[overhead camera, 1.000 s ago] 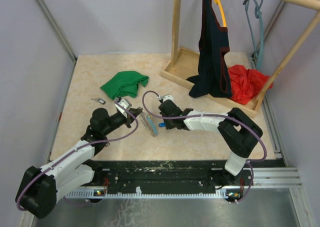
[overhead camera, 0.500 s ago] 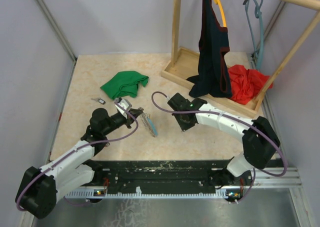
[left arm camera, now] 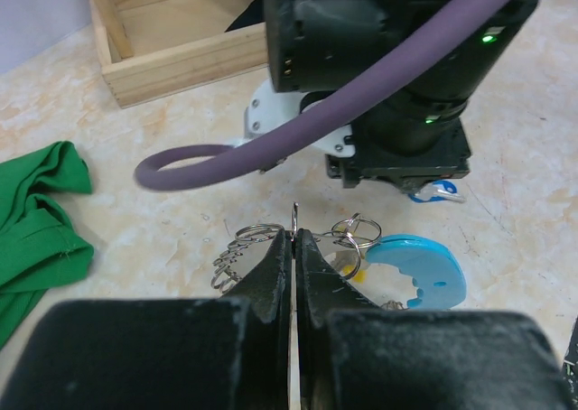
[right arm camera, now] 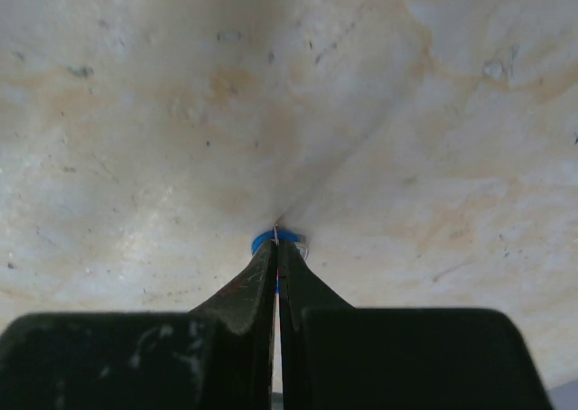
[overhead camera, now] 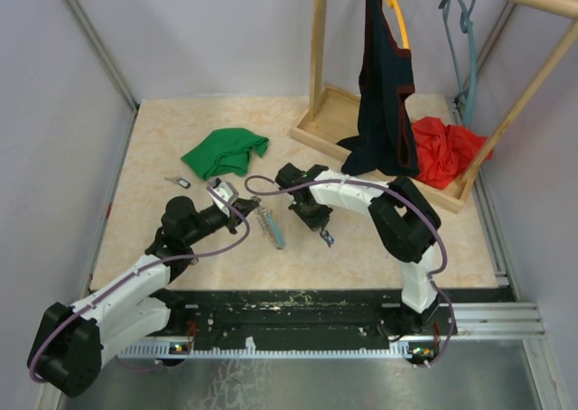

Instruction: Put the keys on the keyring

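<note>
Threading step: left gripper (left arm camera: 294, 240) pinched tight on keyring (left arm camera: 244, 247); right gripper (right arm camera: 275, 252) clamps blue key (right arm camera: 263, 239), at keyring's 3 o'clock. Next: bring key hole to ring.

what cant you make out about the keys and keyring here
Right wrist view: the blue key shows only as a sliver; the right gripper covers the rest.
Left wrist view: the left gripper hides the near part of the keyring.
Top view: the small object by the green cloth is too small to identify.
</note>
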{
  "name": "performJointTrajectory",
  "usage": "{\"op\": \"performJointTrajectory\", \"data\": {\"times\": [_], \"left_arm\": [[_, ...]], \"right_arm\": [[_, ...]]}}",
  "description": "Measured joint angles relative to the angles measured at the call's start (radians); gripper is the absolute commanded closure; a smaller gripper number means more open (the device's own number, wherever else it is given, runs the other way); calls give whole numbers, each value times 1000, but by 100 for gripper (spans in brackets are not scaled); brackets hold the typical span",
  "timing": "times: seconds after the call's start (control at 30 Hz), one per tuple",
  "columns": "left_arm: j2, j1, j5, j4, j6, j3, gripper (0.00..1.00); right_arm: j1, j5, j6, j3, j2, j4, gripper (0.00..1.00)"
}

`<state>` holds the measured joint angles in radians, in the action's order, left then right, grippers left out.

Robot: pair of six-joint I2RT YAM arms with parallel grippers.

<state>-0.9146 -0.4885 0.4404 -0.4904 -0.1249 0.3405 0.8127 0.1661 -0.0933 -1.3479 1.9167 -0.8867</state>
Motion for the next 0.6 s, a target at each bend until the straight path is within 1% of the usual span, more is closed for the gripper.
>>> {"op": "performJointTrajectory", "data": {"times": [0.07,0.17,0.27,0.37,0.47,0.6], "left_arm": [[0,0,6,0,-4,0,100],[0,0,16,0,-7,-1,100],[0,0,24,0,-8,-1,100],[0,0,31,-1,-8,-2,100],[0,0,39,-2,-8,-2,100],[0,0,51,-3,-7,-2,100]], "right_arm": [[-2,0,18,-41,40,-2,96],[-5,-1,38,-92,71,-2,89],[-6,-2,48,-102,74,14,83],[-6,-10,50,-96,71,29,78],[-6,-27,50,-40,24,87,77],[-6,-63,48,100,-130,192,76]]}}
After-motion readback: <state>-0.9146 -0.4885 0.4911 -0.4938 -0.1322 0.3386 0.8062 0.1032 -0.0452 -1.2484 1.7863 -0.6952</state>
